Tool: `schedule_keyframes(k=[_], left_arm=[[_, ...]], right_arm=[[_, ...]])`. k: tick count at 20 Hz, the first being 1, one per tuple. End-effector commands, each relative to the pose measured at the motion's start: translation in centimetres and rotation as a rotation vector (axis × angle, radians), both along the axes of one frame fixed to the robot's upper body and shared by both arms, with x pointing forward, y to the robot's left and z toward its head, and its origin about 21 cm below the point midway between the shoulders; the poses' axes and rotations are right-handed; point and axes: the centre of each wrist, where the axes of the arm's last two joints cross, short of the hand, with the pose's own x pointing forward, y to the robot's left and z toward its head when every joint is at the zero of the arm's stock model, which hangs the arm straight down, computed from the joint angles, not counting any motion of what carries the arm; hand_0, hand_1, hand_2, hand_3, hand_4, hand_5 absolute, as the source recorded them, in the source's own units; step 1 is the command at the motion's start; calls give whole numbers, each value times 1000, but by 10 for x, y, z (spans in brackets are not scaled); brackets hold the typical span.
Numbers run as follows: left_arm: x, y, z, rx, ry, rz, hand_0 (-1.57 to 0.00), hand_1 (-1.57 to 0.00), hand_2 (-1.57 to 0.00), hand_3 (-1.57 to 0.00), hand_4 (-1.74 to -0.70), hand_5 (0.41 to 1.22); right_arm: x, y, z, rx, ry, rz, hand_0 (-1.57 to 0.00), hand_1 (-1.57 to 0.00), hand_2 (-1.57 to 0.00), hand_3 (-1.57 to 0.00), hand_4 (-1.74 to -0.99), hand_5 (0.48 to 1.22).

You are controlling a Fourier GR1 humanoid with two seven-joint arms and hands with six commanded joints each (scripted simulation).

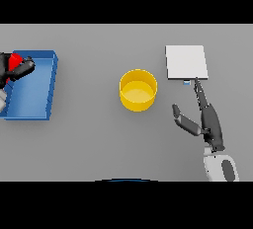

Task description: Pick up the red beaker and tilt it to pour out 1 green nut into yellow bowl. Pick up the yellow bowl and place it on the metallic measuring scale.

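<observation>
The yellow bowl (138,90) stands upright in the middle of the table; I cannot make out a nut inside it. Right of it, further back, lies the metallic measuring scale (186,62), a flat pale square. My right hand (210,122) rests in front of the scale, right of the bowl, with fingers straight, their tips near the scale's front edge, thumb spread toward the bowl. At the far left my left hand (15,69) is curled round the red beaker (16,58), of which only a small red part shows, over the blue tray (44,82).
The blue tray sits at the table's left edge, with raised walls. Bare grey table lies between the tray and the bowl and in front of the bowl.
</observation>
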Motion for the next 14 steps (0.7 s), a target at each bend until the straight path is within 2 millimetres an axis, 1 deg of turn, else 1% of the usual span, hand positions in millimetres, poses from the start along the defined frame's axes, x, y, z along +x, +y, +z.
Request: schedule_keyframes(k=[1, 2, 3, 4, 5, 6, 7, 9, 10, 12, 13, 14], left_arm=[[0, -2, 2, -4, 27, -28, -746, -604, -613, -577, -968, 740], [-2, 0, 4, -4, 47, -42, -596, -483, -490, -462, -916, 723], [-3, 1, 3, -4, 64, -54, -477, -386, -392, -369, -878, 710], [-3, 5, 4, -15, 71, -57, -381, -309, -313, -295, -851, 698], [0, 6, 6, -24, 72, -51, -305, -247, -251, -236, -831, 688], [-1, 3, 10, -33, 64, -67, -244, -197, -200, -189, -815, 684], [-2, 1, 7, -36, 58, -73, -195, -158, -160, -151, -802, 679], [1, 2, 9, -44, 22, -63, -124, -100, -102, -96, -791, 674], [3, 6, 10, -43, 9, -59, -99, -80, -81, -77, -785, 674], [5, 3, 9, -66, -29, -78, -63, -51, -52, -49, -785, 674], [6, 1, 11, -71, -42, -77, -50, -41, -41, -39, -786, 671], [5, 2, 11, -66, -53, -87, -40, -32, -33, -31, -781, 674]], right_arm=[[1, 2, 1, -1, -1, -5, 1, 1, 1, 1, -1181, 665], [-1, -1, 0, -5, 5, -11, 1, 1, 1, 1, -1182, 667], [-2, 0, 1, -9, 7, -6, 1, 1, 1, 1, -1184, 667], [-4, -2, 1, -1, 11, -5, 1, 1, 1, 1, -1187, 667], [-1, 0, 3, -2, 12, 0, 1, 1, 1, 1, -1189, 666], [0, 1, 5, 0, 5, 1, 1, 1, 1, 1, -1187, 666], [0, 3, 4, -2, 16, 1, 1, 1, 1, 1, -1188, 668], [-3, 4, 2, -8, 25, -7, 1, 1, 1, 1, -1193, 660], [-2, 4, 2, -26, 25, -9, 1, 1, 1, 1, -1192, 660], [0, 6, 2, -74, 33, -16, 1, 1, 1, 1, -1203, 660], [-1, 8, 4, -87, 29, 3, 1, 1, 1, 1, -1198, 662], [0, 10, 8, -87, 9, 48, 1, 1, 1, 1, -1175, 677]])
